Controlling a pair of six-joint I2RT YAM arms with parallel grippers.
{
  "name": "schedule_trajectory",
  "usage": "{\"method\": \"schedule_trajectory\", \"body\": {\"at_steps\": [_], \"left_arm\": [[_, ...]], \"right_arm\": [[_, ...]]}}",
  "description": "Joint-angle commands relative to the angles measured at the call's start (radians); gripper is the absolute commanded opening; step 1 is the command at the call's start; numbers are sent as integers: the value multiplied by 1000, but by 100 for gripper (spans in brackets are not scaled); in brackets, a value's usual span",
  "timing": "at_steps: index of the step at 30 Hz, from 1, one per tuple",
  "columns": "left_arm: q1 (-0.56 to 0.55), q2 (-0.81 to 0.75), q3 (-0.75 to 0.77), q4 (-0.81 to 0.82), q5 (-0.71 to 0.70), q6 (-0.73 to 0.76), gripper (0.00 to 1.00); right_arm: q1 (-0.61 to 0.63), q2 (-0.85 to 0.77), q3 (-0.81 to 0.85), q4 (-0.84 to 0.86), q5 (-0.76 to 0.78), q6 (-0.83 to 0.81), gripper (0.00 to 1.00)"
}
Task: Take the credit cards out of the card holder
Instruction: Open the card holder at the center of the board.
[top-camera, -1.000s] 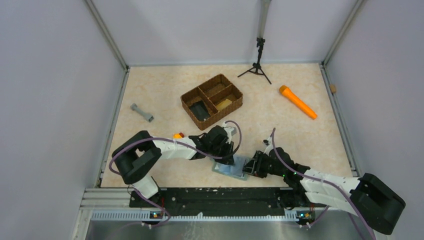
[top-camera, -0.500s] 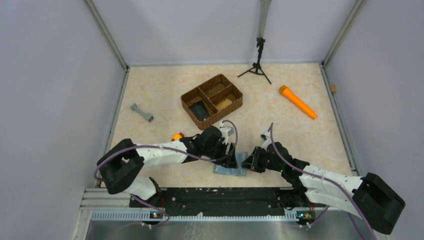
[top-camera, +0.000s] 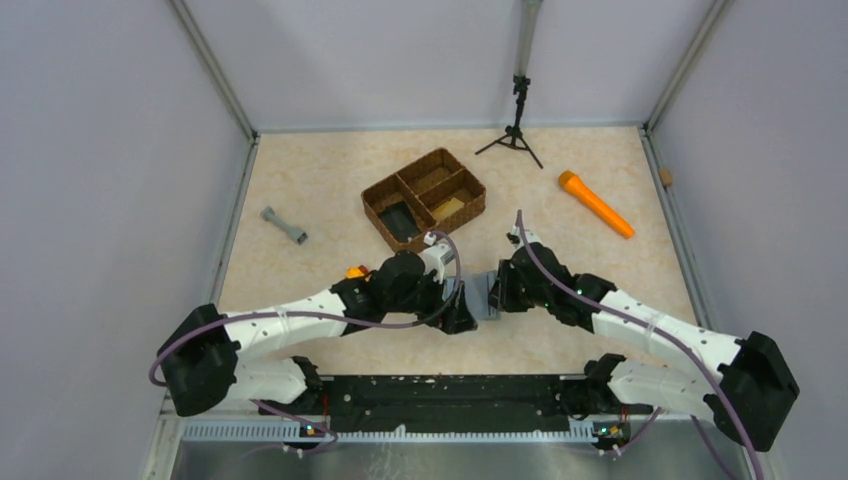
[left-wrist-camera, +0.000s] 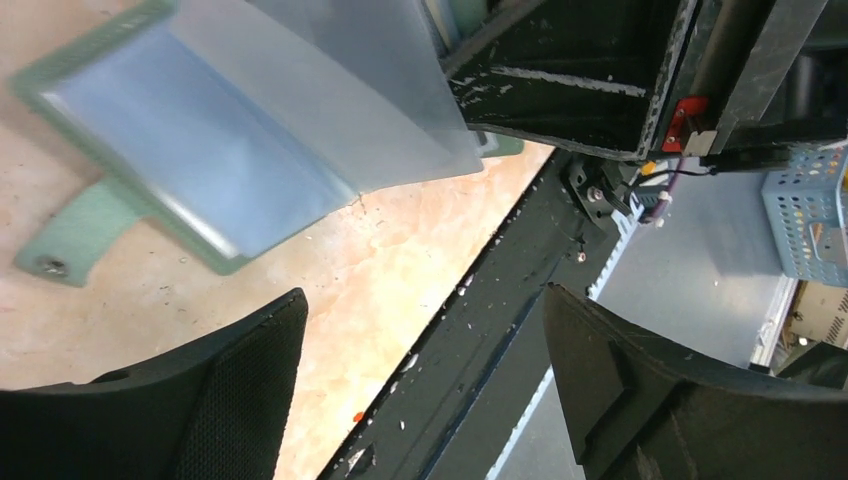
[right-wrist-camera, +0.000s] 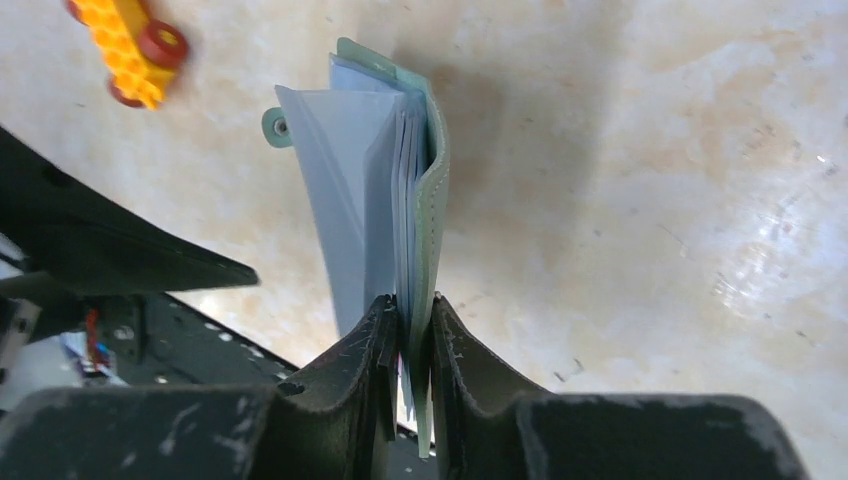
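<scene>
My right gripper (right-wrist-camera: 412, 320) is shut on the card holder (right-wrist-camera: 432, 200), which stands edge-on between its jaws, above the table. The grey-green cover lies to the right and the pale blue-clear pockets (right-wrist-camera: 345, 210) fan out to the left. From above, the card holder (top-camera: 481, 297) hangs between the two grippers. My left gripper (left-wrist-camera: 422, 293) is open just beside the card holder (left-wrist-camera: 180, 150), with only table and black rail between its fingers. The holder's tab (left-wrist-camera: 70, 240) hangs down. The credit cards are hidden inside the pockets.
A brown woven three-part basket (top-camera: 424, 202) stands behind the grippers. A yellow and orange toy (top-camera: 355, 271) lies by the left arm. An orange cylinder (top-camera: 595, 204), a grey dumbbell-shaped piece (top-camera: 284, 226) and a small black tripod (top-camera: 515, 130) lie farther off. The black rail (top-camera: 430, 395) runs along the near edge.
The right gripper has lifted the card holder off the table and carried it away from the near edge. The left gripper has opened, let go of the holder, and followed alongside.
</scene>
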Motion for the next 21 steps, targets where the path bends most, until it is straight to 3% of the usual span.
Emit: {"method": "schedule_trajectory", "body": {"at_steps": [1,6,12,18,21], "left_arm": [[-13,20,61,-16,-99,0,89],[-68,110,195,-178,-311,14,94],[-70,157,220,-149,-380,-28,99],[-53,189,216,-90,-333,-59,99],[-36,178,174,35,-231,-69,99]], "right_arm": [[21,11,55,-88,50,-50,17],[29,16,65,-92,45,-51,17],[29,-27,32,-36,-7,-30,17],[28,-69,2,9,-49,-12,17],[29,-71,-4,12,-59,-12,17]]}}
